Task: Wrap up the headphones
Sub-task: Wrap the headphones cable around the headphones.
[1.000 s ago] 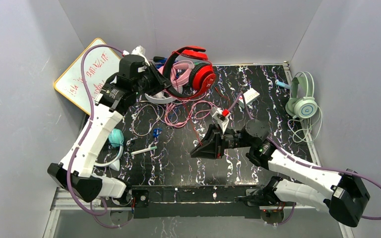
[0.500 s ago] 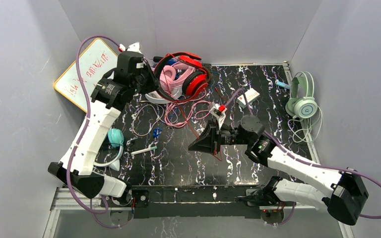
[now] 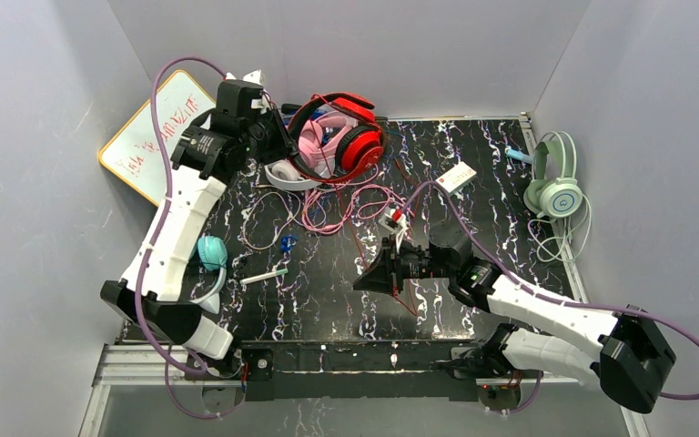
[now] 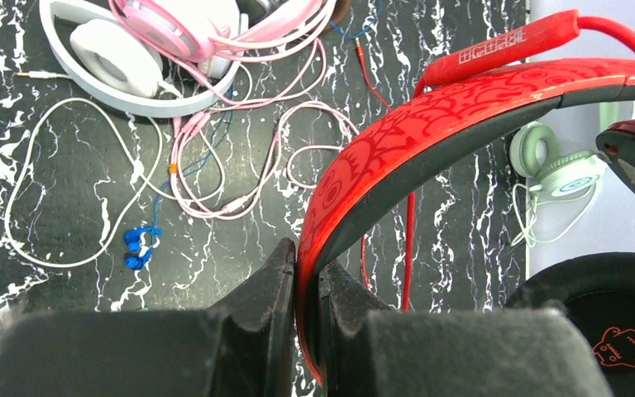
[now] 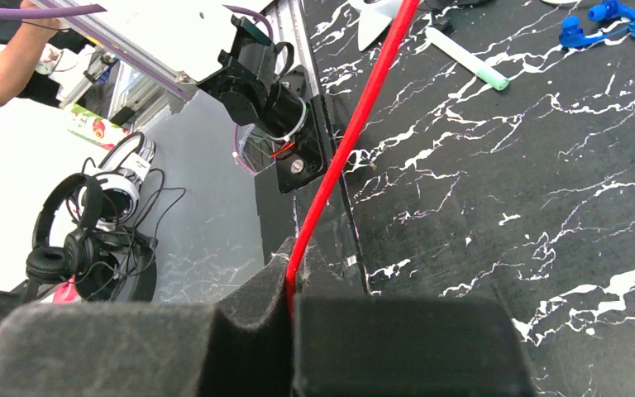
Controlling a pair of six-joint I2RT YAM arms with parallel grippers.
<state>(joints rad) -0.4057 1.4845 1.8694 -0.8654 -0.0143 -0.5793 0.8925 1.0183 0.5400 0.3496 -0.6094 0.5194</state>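
- Left gripper (image 4: 307, 273) is clenched on the red over-ear headphones (image 4: 463, 107), both black fingers pinching the lower end of the patterned headband (a tight squeeze, the band edge-on between them).
- From that grip the headband arches up and away to the right of the fingers, and a black ear cushion (image 4: 595, 331) hangs just beside the right-hand finger.
- Out beyond the left fingertips, down on the black white-veined table (image 4: 66, 207), the pink headphones (image 4: 182, 25) lie nested against the white headphones (image 4: 107, 58), with loops of pink cord (image 4: 240, 190) spilling back toward the gripper.
- Small blue earbuds (image 4: 136, 248) sit off to the left of the fingers, near a thin white cord loop (image 4: 25, 190).
- Right gripper (image 5: 289, 277) is closed tight on the thin red cord (image 5: 355, 124), which runs straight and taut out from between the pads.
- Off to the right of that cord lies a white pen with a green cap (image 5: 467, 58).
- Overhead now: the right gripper sits low over mid-table, well apart from the left one up at the far-left corner.
- Mint-green headphones (image 3: 553, 187) rest far off to the right gripper's right, at the table's edge by the wall.
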